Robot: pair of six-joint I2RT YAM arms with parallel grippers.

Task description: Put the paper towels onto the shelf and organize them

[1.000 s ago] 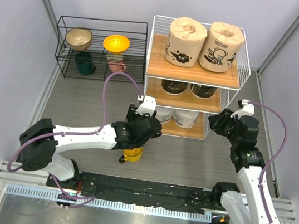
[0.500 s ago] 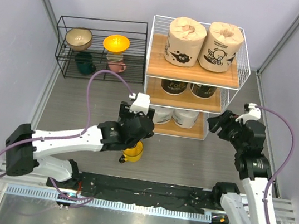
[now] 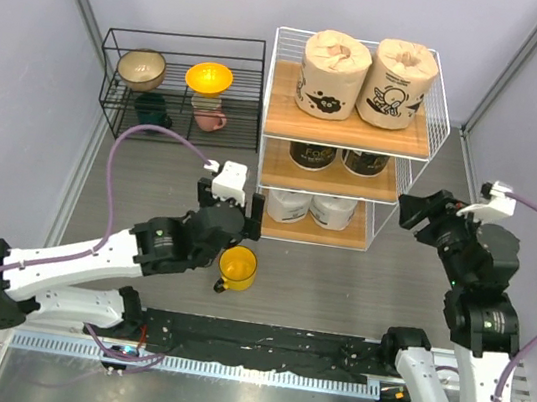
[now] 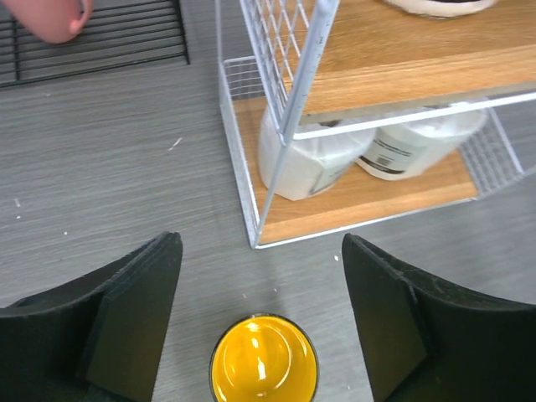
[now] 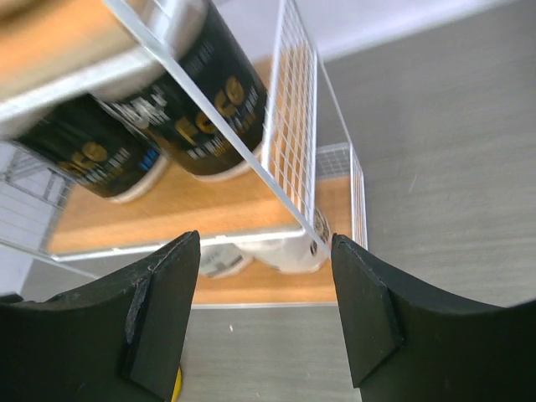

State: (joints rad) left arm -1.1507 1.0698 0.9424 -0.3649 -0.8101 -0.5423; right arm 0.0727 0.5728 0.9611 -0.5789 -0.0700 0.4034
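The shelf (image 3: pixel 280 112) stands at the back right and holds the paper towels. Two tan printed rolls (image 3: pixel 336 61) sit on its top board, two dark-wrapped rolls (image 3: pixel 313 155) on the middle board, two white rolls (image 3: pixel 288 204) on the bottom. My left gripper (image 3: pixel 235 224) hangs open just left of the shelf's front corner, empty; its wrist view shows the white rolls (image 4: pixel 306 159) behind the wire frame (image 4: pixel 289 126). To the right of the shelf my right gripper (image 3: pixel 419 211) is open and empty, facing the dark rolls (image 5: pixel 213 109) and one white roll (image 5: pixel 293 247).
A yellow mug (image 3: pixel 237 268) stands on the table under my left gripper (image 4: pixel 261 243), also low in that wrist view as the mug (image 4: pixel 264 364). A low black wire rack (image 3: pixel 179 87) with bowls and mugs stands at the back left. Grey walls close in both sides.
Both grippers have opened wider. The left arm has drawn back and leftwards, uncovering the yellow mug. The right arm has pulled right, away from the shelf.
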